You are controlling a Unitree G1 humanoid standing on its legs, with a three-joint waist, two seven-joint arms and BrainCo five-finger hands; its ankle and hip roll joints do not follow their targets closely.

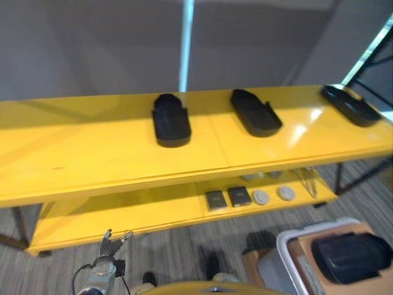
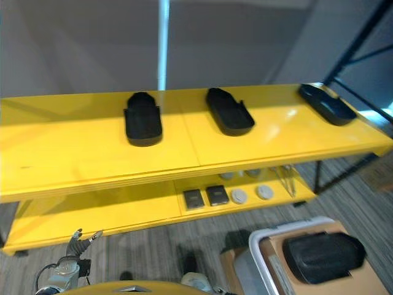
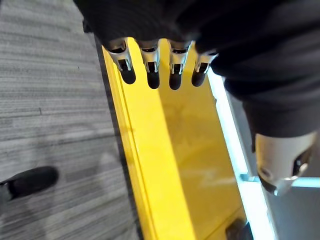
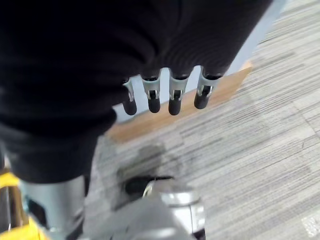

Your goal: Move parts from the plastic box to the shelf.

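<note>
Three black moulded parts (image 1: 171,121) (image 1: 255,113) (image 1: 351,105) lie spaced along the top of the yellow shelf (image 1: 92,147). At the lower right stands the white-rimmed plastic box (image 1: 284,252), and one more black part (image 1: 350,255) rests inside it. My left hand (image 1: 112,244) hangs low at the lower left, in front of the shelf's bottom board. Its fingers (image 3: 151,67) are straight and hold nothing. My right hand (image 4: 165,95) is over the carpet, with its fingers straight and nothing in them.
The lower shelf board carries two dark square pieces (image 1: 216,200) (image 1: 239,196) and four grey discs (image 1: 261,197) (image 1: 285,193). Brown cardboard (image 1: 307,246) sits in the box. A black frame post (image 1: 368,55) rises at the far right. Grey carpet lies below.
</note>
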